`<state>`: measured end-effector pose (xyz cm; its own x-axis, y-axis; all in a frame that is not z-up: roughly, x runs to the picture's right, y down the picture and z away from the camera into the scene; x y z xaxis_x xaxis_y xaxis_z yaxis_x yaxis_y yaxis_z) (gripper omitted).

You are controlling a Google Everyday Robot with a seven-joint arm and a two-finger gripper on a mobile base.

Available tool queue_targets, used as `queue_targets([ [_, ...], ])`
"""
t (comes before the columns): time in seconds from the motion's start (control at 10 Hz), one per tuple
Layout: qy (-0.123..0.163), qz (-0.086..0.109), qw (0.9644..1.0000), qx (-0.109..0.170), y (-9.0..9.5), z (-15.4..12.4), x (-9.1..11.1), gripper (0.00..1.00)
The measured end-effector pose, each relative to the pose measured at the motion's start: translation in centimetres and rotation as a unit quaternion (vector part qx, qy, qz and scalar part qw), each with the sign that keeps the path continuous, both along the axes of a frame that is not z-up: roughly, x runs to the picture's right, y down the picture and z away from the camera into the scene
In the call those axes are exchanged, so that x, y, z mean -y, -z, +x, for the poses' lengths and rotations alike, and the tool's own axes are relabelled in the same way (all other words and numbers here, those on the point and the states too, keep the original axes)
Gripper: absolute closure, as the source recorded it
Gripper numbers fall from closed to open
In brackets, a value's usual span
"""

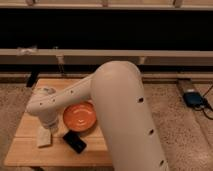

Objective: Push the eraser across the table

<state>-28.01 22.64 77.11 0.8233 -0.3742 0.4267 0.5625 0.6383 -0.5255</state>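
Note:
The eraser (74, 141) is a small flat black block lying on the light-wood table (30, 152), just in front of the orange plate (80, 117). My white arm reaches over the table from the right and bends down at the left. My gripper (51, 128) hangs at its end, low over the table, left of the eraser and just above a pale beige block (44, 137). A short gap of table shows between the gripper and the eraser. The arm hides the right part of the table.
The orange plate sits mid-table behind the eraser. A dark wall with a pale rail (165, 55) runs behind the table. A blue-grey device with a cable (194, 98) lies on the speckled floor at the right.

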Motion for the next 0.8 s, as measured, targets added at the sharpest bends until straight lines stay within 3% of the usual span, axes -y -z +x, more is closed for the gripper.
queue_targets([
  [0.8,0.025,-0.010,0.9986,-0.046,-1.4,2.0,-2.5,1.00],
])
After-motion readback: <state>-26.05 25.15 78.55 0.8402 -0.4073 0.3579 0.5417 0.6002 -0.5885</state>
